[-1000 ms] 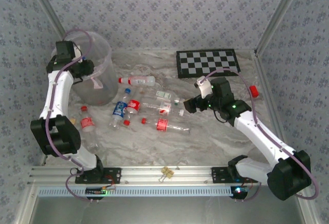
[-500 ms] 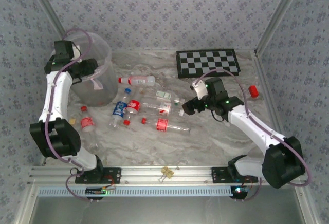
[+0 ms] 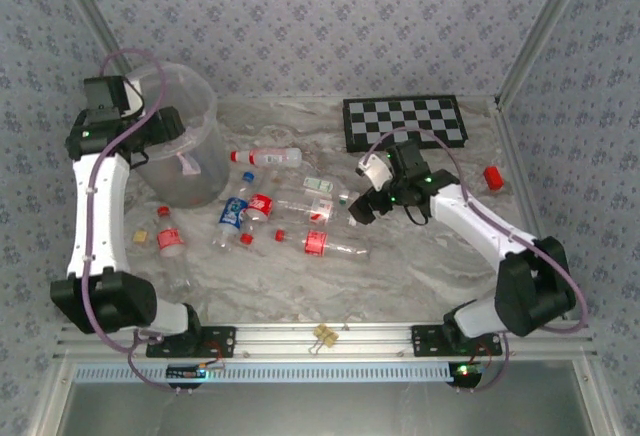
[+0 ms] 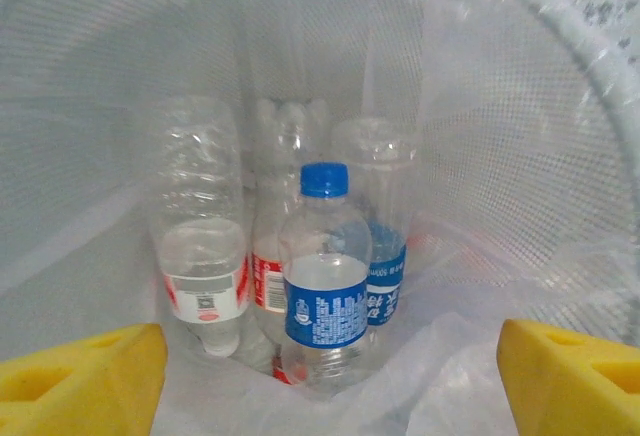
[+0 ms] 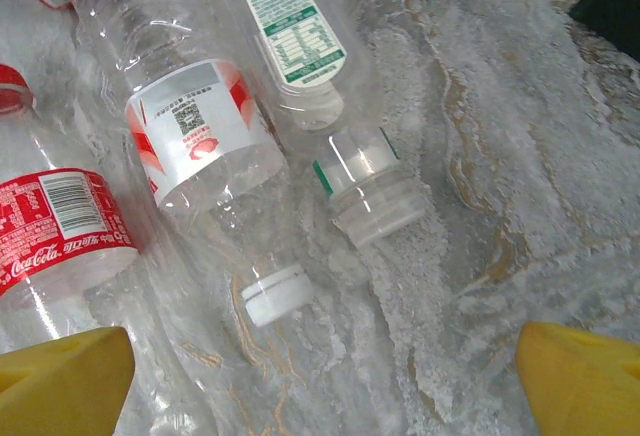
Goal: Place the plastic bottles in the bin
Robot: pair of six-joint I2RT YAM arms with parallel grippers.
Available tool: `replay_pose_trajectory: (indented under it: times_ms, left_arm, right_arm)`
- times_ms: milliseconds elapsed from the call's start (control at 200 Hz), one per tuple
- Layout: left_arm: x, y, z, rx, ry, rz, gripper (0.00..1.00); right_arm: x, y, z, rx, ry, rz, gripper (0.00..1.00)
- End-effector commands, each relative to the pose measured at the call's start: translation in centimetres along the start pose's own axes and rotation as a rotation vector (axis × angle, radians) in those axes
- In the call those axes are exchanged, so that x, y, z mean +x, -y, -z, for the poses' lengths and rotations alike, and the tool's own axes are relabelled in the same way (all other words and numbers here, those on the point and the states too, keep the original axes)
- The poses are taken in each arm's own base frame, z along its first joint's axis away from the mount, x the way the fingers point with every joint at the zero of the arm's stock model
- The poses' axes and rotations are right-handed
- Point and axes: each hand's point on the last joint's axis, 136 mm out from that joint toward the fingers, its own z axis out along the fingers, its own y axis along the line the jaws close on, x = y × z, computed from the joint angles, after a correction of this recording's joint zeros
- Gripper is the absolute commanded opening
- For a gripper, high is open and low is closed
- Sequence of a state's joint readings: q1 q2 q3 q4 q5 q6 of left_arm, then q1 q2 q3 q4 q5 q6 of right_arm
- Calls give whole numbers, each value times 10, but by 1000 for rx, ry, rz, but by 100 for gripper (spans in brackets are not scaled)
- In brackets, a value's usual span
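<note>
Now my right claw [image 5: 325,381] hangs spread wide and empty above the white-capped bottle [image 5: 200,131], which lies flat with its long axis slanting away up-left, cap end nearest me. My left claw [image 4: 330,376], likewise spread and empty, hovers over the bin [image 4: 520,156], so the right is nearer.

Frosted bin [image 3: 205,126] far left, perhaps four bottles [image 4: 325,296] upright inside; loose clear bottles [image 3: 262,203] flat just right of it.

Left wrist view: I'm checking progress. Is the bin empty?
No, the bin holds several bottles, one of them with a blue cap.
</note>
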State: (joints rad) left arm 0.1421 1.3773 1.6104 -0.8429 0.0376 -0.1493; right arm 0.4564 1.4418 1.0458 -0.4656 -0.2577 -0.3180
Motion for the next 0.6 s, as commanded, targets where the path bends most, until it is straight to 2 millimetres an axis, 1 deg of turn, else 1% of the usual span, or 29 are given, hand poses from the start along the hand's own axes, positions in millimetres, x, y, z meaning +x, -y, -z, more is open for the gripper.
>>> replay_pose_trajectory:
  times_ms: [0,55,110,135,145,170,260,355,445,555,595]
  left_arm:
    - [-19,-7,42,-55,105,-7,86]
    - [-20,-6,52,-51,123,3,86]
    - [-18,-1,61,-23,135,18,86]
    - [-17,4,65,-3,140,27,85]
    - [-17,6,67,5,141,30,85]
    - [-15,13,71,37,146,35,85]
    - [-4,45,81,162,150,20,84]
    - [12,72,86,255,136,-12,83]
    - [29,88,90,339,95,-2,83]
    - [47,106,94,445,74,27,83]
    - [53,107,92,458,71,22,83]
  right_arm:
    - [-5,-4,-7,-16,-56,85,99]
    - [-11,-4,-15,-28,-57,88,97]
    - [-16,-3,-24,-44,-54,88,92]
    - [-13,-3,-30,-52,-69,87,91]
    - [-22,-1,-29,-47,-54,94,90]
    - [-25,1,-32,-47,-57,99,88]
    - [-23,7,-48,-47,-90,119,81]
    - [-21,10,-61,-61,-126,135,78]
    - [-18,9,-69,-91,-137,152,74]
    - [-11,12,-78,-112,-153,149,73]
    - [-8,14,-82,-114,-173,149,73]
